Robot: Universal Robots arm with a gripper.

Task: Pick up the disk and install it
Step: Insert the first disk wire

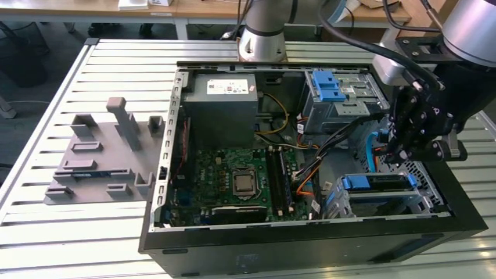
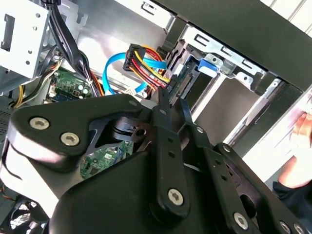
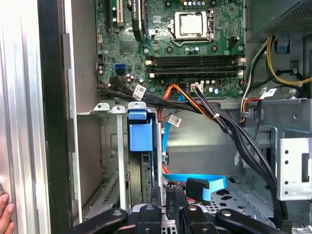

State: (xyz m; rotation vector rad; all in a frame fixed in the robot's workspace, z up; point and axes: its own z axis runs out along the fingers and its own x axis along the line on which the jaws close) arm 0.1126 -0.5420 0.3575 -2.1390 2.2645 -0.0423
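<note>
Disk (image 1: pixel 376 182): sits inside the drive cage (image 1: pixel 422 203) at the case corner nearest the exterior view's lower right. It stands on edge in its slot, with the blue carrier frame uppermost. Judged seated or very nearly so, not loose on the table.

In the first wrist view the disk (image 3: pixel 141 139) shows edge-on between the cage's metal walls (image 3: pixel 119 161). Its blue tab faces the motherboard (image 3: pixel 195 53) and its long axis runs from the tab back toward the camera.

In the second wrist view the connector end of the disk (image 2: pixel 185 80) is visible, and a red-yellow-black power lead comes close to it. Whether the plug is fully home cannot be told. The blue data cable (image 2: pixel 114 73) loops just beside it.

Gripper (image 1: pixel 396 156): hangs over the case just above the cage, toward the open middle bay. In both wrist views the fingertips are drawn together with nothing between them (image 2: pixel 171 103) (image 3: pixel 166 201), and they are not touching the disk.

Key relation: the disk lies just ahead of and below the fingertips, and its long axis looks roughly in line with the fingers' pointing direction. The disk's rear, connector end is the end nearer the gripper.

Surroundings: the grey power-supply box (image 1: pixel 225 110) is well apart, across the case. A person's hand (image 3: pixel 4 212) rests outside the case wall
</note>
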